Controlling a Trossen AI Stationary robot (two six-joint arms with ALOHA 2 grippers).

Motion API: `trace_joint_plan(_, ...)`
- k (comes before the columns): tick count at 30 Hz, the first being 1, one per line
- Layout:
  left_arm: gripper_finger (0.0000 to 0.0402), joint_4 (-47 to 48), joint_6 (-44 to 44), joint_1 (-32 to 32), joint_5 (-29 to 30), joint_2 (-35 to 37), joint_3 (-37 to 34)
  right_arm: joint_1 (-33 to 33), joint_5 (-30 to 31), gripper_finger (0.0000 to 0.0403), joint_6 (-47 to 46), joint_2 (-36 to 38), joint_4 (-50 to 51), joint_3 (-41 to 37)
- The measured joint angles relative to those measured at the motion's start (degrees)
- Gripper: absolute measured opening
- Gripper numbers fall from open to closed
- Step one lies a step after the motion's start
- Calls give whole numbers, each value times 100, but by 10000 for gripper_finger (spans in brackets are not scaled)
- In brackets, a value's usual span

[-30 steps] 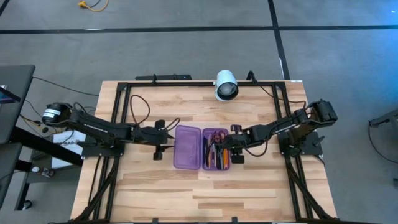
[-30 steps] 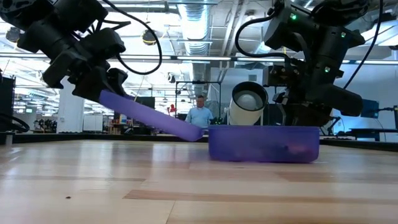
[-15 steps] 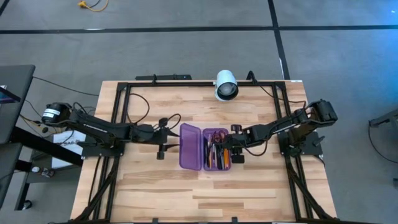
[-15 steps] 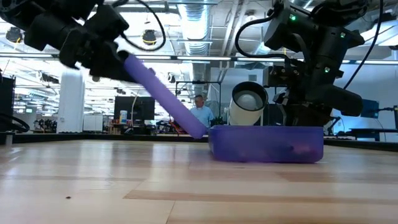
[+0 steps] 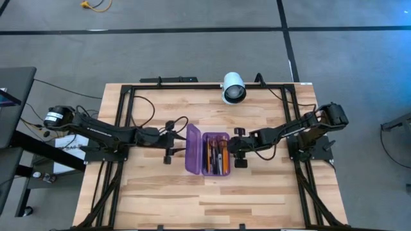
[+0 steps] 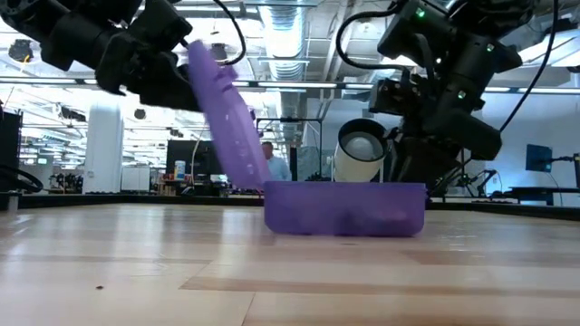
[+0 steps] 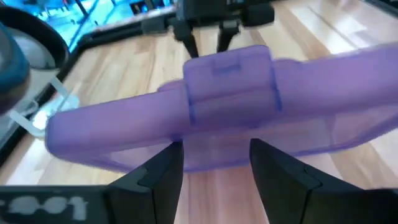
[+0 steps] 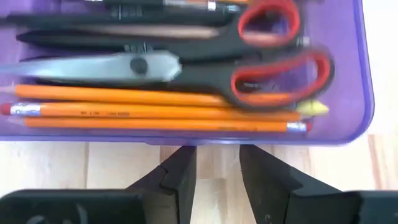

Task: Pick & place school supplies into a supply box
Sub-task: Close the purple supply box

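The purple supply box [image 5: 216, 172] sits mid-table, its tray flat on the wood [image 6: 344, 210]. Inside lie orange pencils [image 8: 155, 109], red-handled scissors [image 8: 186, 65] and black pens [image 8: 155, 5]. The hinged lid [image 5: 191, 151] stands almost upright over the tray's left side [image 6: 222, 109]. My left gripper [image 5: 173, 146] is open, left of the lid and high at its free edge [image 7: 214, 149]. My right gripper [image 5: 232, 149] is open by a narrow gap, low at the tray's right wall [image 8: 217, 152]. My left gripper meets the lid's free long edge [image 7: 230, 134] with the tips of both fingers [image 7: 165, 165], one on either side of the latch tab [image 7: 230, 74]. It comes level from the table's left. The lid leans raised on its hinge against them. My right gripper has both fingertips [image 8: 180, 158] at the outer side of the tray's right long wall [image 8: 211, 142], near its middle. It comes steeply down from the table's right, low over the wood. The tray stays flat on the table.
A white cylindrical camera [image 5: 234, 88] stands beyond the box toward the far edge [image 6: 362, 149]. Black frame rails [image 5: 122, 128] run along the table's sides. Bare wood [image 5: 205, 199] lies near the front edge. A person [image 6: 269, 163] stands far off in the room.
My left gripper has moved right and up, swinging the lid from a low slant to nearly upright. The tray has slid a little toward the table's left edge, and my right gripper has moved left with it.
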State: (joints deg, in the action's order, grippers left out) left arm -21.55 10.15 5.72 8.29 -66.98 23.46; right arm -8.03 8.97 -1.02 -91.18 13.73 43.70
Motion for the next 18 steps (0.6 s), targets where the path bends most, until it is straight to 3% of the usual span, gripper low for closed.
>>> trace_joint_plan(18,176,-260,-61,-2,-42,-17,31,74,-11,118,9,0,57,-11)
